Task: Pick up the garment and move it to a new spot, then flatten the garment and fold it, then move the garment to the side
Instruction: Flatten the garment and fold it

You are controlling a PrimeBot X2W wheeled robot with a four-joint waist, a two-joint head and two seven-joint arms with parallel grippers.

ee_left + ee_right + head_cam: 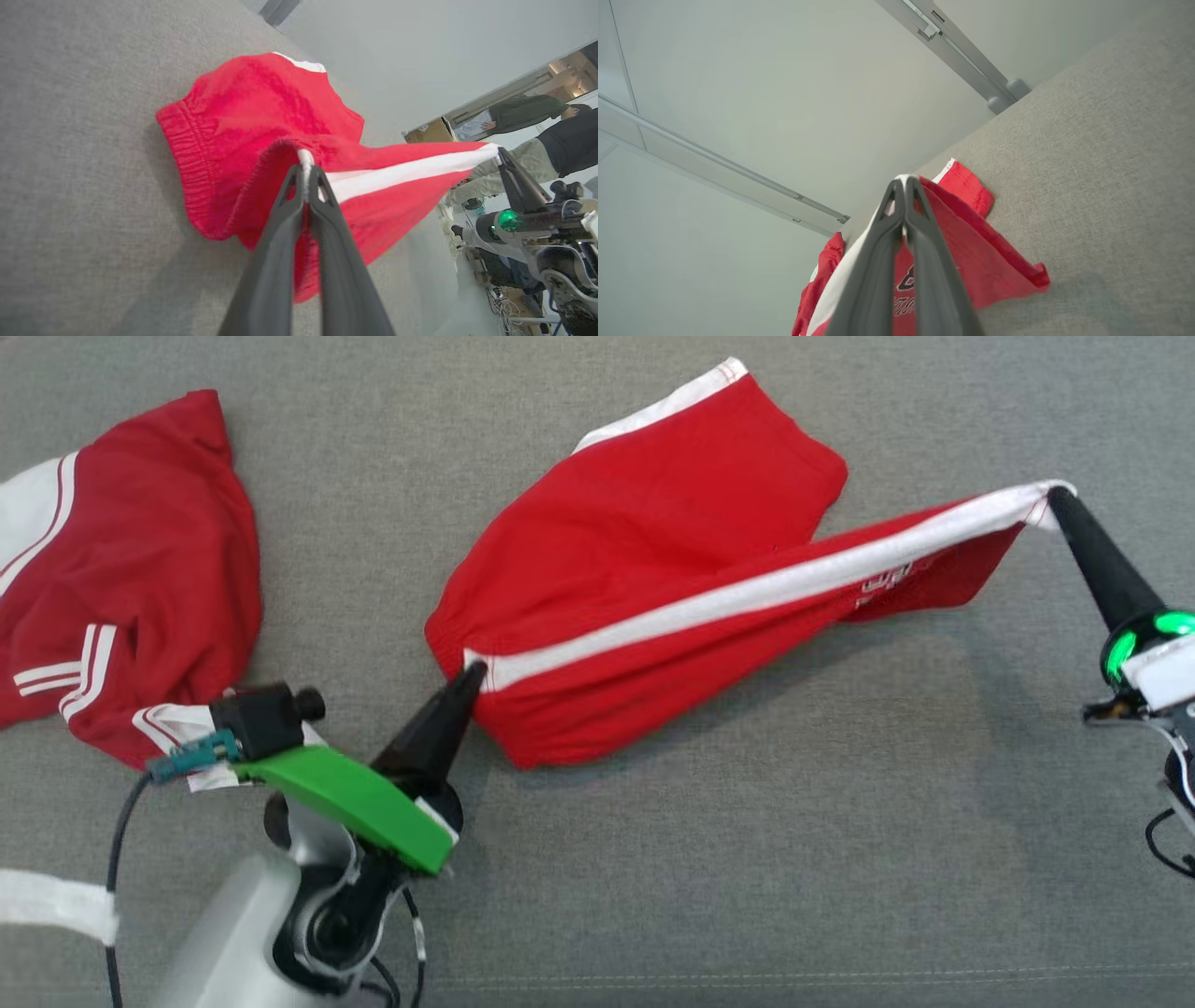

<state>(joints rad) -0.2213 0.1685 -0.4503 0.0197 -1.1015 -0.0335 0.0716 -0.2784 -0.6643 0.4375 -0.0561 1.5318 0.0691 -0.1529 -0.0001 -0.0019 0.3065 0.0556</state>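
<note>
The garment (pixel 653 551) is a pair of red shorts with a white side stripe, stretched across the grey cloth surface (pixel 747 849). My left gripper (pixel 473 674) is shut on its elastic waistband at the stripe's near end, and the left wrist view shows the pinch (pixel 306 170) on the garment (pixel 243 135). My right gripper (pixel 1058 497) is shut on the white hem corner at the stripe's far end, lifted off the surface. In the right wrist view the shut fingertips (pixel 903 183) hold the garment (pixel 971 261), whose printed leg hangs below.
A second red and white garment (pixel 131 579) lies crumpled at the left of the grey surface. In the left wrist view, people (pixel 556 140) stand beyond the surface's far edge. White wall panels and a rail (pixel 962 51) rise behind the surface.
</note>
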